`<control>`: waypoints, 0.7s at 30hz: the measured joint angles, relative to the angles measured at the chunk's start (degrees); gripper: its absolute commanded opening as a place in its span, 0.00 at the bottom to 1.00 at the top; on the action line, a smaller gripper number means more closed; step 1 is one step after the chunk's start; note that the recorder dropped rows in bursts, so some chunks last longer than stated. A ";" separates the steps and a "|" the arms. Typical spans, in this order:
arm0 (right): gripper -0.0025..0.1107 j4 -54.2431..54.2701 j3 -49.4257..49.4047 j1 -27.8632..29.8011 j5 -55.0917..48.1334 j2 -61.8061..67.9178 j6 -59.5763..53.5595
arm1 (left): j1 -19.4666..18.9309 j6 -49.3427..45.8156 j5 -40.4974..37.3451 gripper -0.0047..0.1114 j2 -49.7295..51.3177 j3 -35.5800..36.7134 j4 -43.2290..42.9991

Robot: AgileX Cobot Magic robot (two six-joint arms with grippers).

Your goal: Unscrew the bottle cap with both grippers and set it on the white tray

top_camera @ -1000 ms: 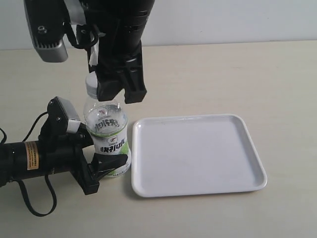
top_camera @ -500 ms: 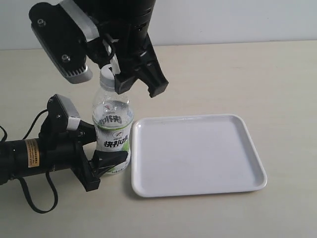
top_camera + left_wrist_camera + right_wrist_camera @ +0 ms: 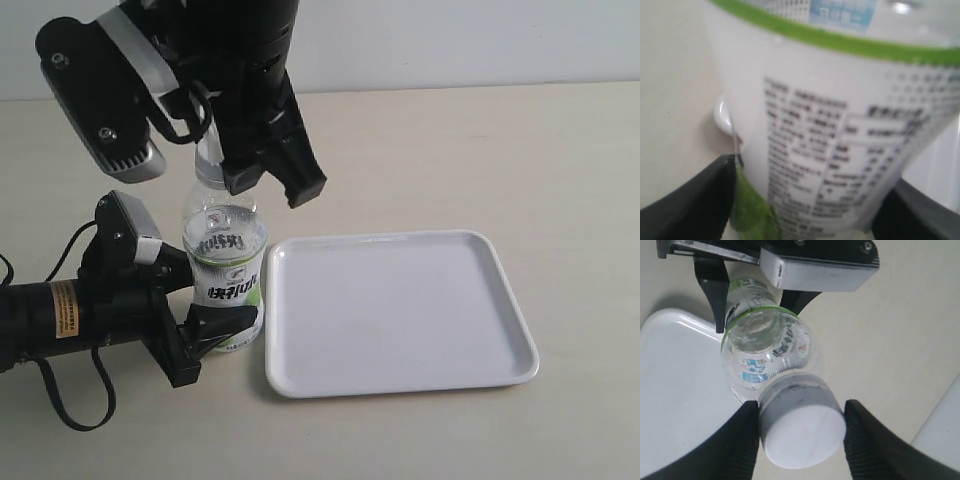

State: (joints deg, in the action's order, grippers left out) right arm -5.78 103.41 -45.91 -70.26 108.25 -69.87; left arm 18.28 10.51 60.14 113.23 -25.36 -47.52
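Note:
The clear bottle (image 3: 225,270) with its white-and-green label stands upright just left of the white tray (image 3: 400,310). My left gripper (image 3: 200,300) is shut on the bottle's lower body; in the left wrist view the label (image 3: 830,130) fills the frame between its black fingers (image 3: 695,200). My right gripper (image 3: 272,188) hangs over the bottle's top and hides most of the neck there. In the right wrist view the white bottle cap (image 3: 802,432), still on the neck, sits gripped between the right gripper's ribbed fingers (image 3: 735,445). They flank it closely on both sides.
The tray's rim (image 3: 670,370) lies close beside the bottle. The left arm's black tube with an orange label (image 3: 62,315) and its cable lie along the table at the left. The right arm's grey housing (image 3: 100,95) hangs above that.
The right gripper has turned a little at the bottle's top. The bottle, earlier leaning left, now stands more upright. The left gripper has kept its hold.

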 measured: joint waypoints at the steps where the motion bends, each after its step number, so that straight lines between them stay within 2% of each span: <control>1: 0.48 0.00 0.00 0.00 0.00 0.00 0.25 | 0.00 0.00 0.00 0.04 0.00 0.00 0.00; 4: 0.56 0.00 0.00 0.00 0.48 0.00 2.87 | 0.00 -0.04 0.00 0.04 0.00 0.00 0.00; 10: 0.62 0.00 0.00 0.00 1.14 0.64 6.59 | 0.00 0.30 -0.14 0.04 0.00 0.00 -0.10; 17: 0.64 -0.14 0.00 0.00 1.29 -0.10 12.83 | 0.00 0.30 -0.14 0.04 0.00 0.00 -0.10; 21: 0.64 -0.28 0.00 0.00 1.29 -2.51 21.79 | 0.00 0.30 -0.14 0.04 0.00 0.00 -0.10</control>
State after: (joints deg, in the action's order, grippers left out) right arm -6.06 103.41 -45.91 -68.97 105.74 -48.08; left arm 18.28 10.81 60.00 113.23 -25.36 -47.62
